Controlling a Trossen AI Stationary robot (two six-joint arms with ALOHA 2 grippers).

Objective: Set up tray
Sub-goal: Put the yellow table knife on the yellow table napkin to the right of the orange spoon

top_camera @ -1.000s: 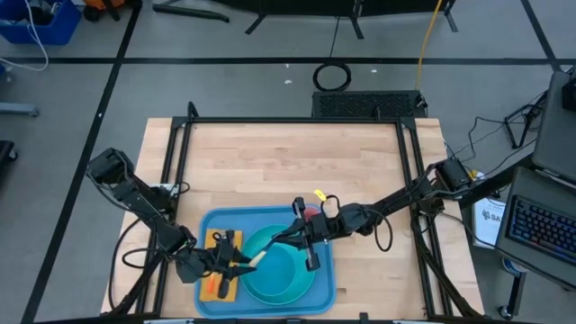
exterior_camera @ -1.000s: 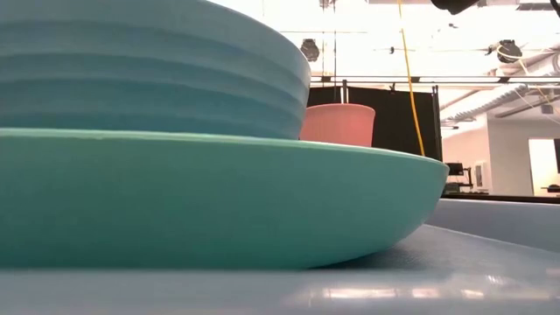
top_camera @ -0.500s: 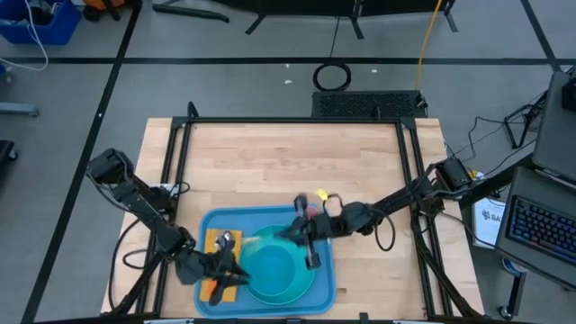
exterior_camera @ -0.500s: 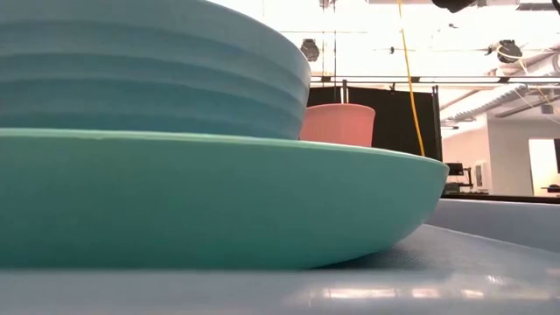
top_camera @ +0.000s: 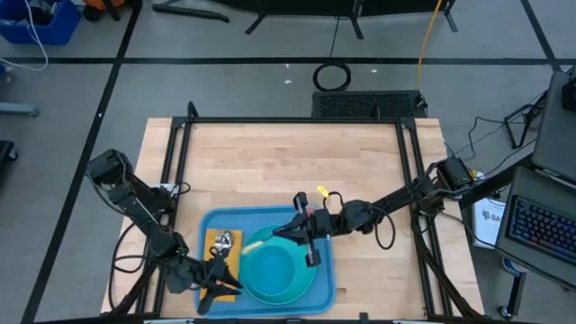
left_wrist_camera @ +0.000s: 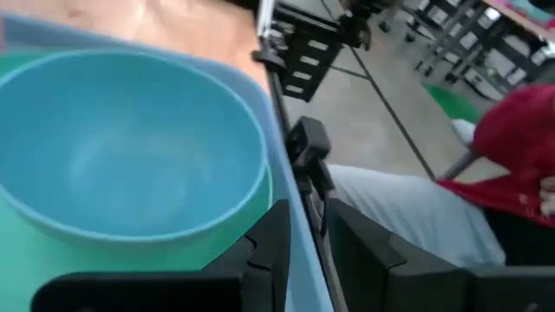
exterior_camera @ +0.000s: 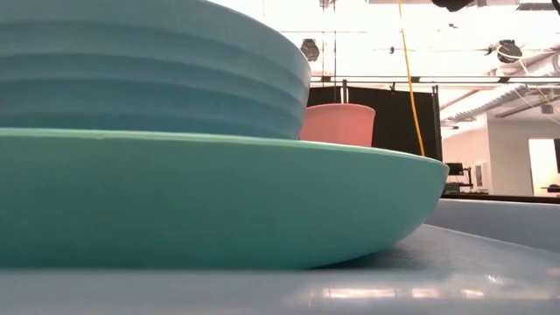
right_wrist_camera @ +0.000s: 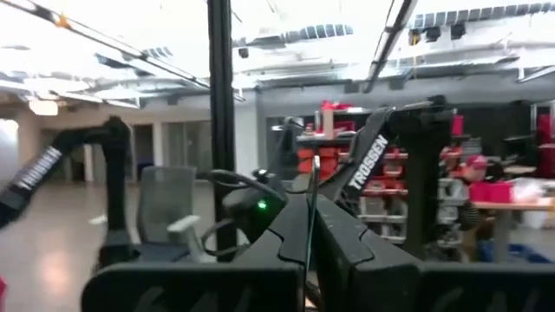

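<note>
From above I see the tray (top_camera: 317,281) lying flat at the near edge of the table (top_camera: 288,162), roughly centred between the two arms. On it sits a teal plate (top_camera: 256,238) with a light blue bowl (top_camera: 279,270) resting on top, and a pink cup (exterior_camera: 338,123) stands behind them in the low view. A yellow-orange napkin (top_camera: 210,243) lies on the tray's left part with what looks like metal cutlery (top_camera: 223,239) on it; I cannot make out which pieces.

My left gripper (top_camera: 216,282) is at the tray's near left corner, low over the napkin's near end. In its wrist view the fingers (left_wrist_camera: 273,247) stand a narrow gap apart, lined up over the tray's rim beside the bowl, and I cannot tell whether they have hold of anything.

My right gripper (top_camera: 301,236) hovers above the far edge of the plate, fingers pressed fully together, a thin upright sliver showing between them that I cannot identify. A person in a red top (left_wrist_camera: 520,147) is beyond the table.
</note>
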